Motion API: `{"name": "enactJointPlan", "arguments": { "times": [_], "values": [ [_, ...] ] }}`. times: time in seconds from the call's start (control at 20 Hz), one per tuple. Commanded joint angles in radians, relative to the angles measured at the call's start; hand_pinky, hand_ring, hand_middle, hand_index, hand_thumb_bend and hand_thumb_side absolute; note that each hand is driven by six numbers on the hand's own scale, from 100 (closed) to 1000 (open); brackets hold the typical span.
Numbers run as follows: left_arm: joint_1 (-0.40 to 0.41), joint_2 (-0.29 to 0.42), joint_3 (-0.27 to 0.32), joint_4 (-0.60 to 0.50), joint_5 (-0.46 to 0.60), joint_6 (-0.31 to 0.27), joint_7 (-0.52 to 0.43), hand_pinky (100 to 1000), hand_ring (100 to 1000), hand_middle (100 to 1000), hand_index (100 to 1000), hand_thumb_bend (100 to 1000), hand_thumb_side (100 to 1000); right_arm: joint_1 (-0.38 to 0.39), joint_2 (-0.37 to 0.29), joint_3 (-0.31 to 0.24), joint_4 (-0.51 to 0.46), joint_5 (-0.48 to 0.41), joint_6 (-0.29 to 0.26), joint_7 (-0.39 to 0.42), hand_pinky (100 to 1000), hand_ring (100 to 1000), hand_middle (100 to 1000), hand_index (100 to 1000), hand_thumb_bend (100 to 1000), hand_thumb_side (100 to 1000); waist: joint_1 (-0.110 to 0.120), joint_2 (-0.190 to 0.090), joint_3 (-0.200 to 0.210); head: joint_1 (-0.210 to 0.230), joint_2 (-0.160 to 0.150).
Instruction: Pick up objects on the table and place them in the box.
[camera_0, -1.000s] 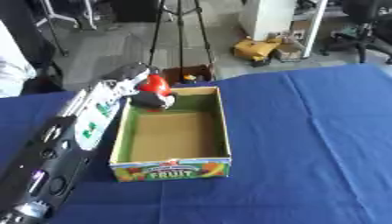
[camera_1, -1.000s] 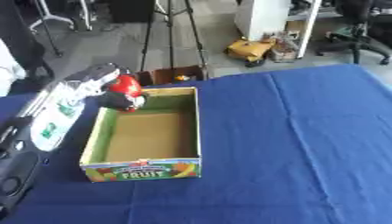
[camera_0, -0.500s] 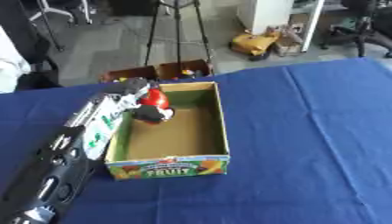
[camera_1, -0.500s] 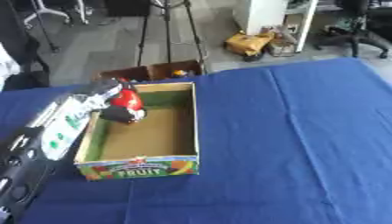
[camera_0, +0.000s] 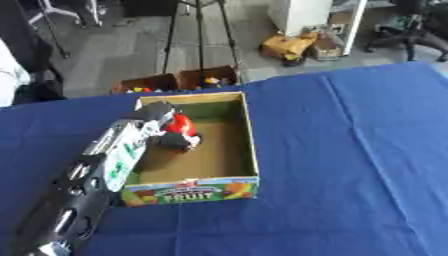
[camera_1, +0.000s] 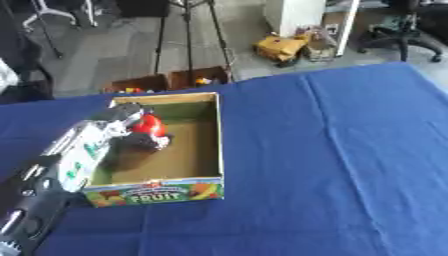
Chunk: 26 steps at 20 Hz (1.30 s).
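Reaching over the left wall of the box (camera_0: 249, 150), left robot hand (camera_0: 175, 140) is curled around a red object (camera_0: 181, 124), holding it low inside (likely for a short drop). Blue surface (camera_0: 350, 150) otherwise; right robot hand unseen.

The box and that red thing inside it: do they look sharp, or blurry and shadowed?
Left eye view: the red object and the left hand smear together, softly blurred. Right eye view: the box print reads "FRUIT" but fuzzily; a dim shadow lies on the floor beneath the hand.
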Motion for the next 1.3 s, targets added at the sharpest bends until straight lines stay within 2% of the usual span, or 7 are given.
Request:
{"name": "enactJointPlan", "arguments": {
  "times": [0.05, 0.35, 0.5, 0.6, 0.8, 0.95, 1.3],
  "values": [
    [-0.024, 0.006, 0.001, -0.01, -0.017, -0.028, -0.046, 378, 626, 679, 941, 100, 548, -0.015, -0.022, -0.006, -0.015, -0.005, -0.004, 0.003, 773, 809, 724, 770, 100, 824, -0.003, -0.017, -0.002, 0.001, -0.01],
    [-0.029, 0.007, 0.004, -0.019, -0.053, -0.064, -0.142, 584, 797, 807, 984, 100, 638, -0.014, -0.023, -0.007, -0.015, -0.008, -0.004, 0.002, 772, 808, 723, 770, 100, 824, 0.001, -0.02, -0.002, 0.003, -0.012],
    [-0.03, 0.006, 0.004, -0.027, -0.06, -0.074, -0.171, 765, 921, 875, 1000, 100, 689, -0.013, -0.024, -0.008, -0.015, -0.009, -0.005, 0.001, 772, 808, 723, 769, 100, 824, 0.001, -0.021, -0.002, 0.002, -0.011],
    [-0.031, 0.007, 0.003, -0.036, -0.062, -0.081, -0.182, 839, 962, 892, 1000, 100, 705, -0.013, -0.024, -0.009, -0.015, -0.01, -0.005, 0.0, 772, 808, 723, 769, 100, 823, 0.002, -0.021, -0.002, 0.002, -0.01],
    [-0.033, 0.006, 0.004, -0.051, -0.063, -0.089, -0.19, 896, 995, 914, 1000, 117, 743, -0.012, -0.024, -0.01, -0.015, -0.01, -0.006, -0.002, 772, 808, 723, 769, 100, 823, 0.001, -0.021, -0.003, 0.003, -0.007],
    [-0.035, 0.006, 0.007, -0.069, -0.054, -0.093, -0.188, 966, 1000, 931, 1000, 196, 819, -0.013, -0.024, -0.01, -0.015, -0.009, -0.005, -0.001, 772, 808, 723, 769, 100, 823, 0.0, -0.019, -0.002, 0.005, -0.007],
    [-0.049, 0.019, 0.025, -0.199, -0.003, -0.071, -0.138, 935, 1000, 898, 1000, 138, 843, -0.01, -0.022, -0.011, -0.015, -0.005, 0.0, -0.001, 772, 807, 722, 769, 100, 823, -0.001, -0.018, 0.002, 0.003, 0.001]
  ]
}}
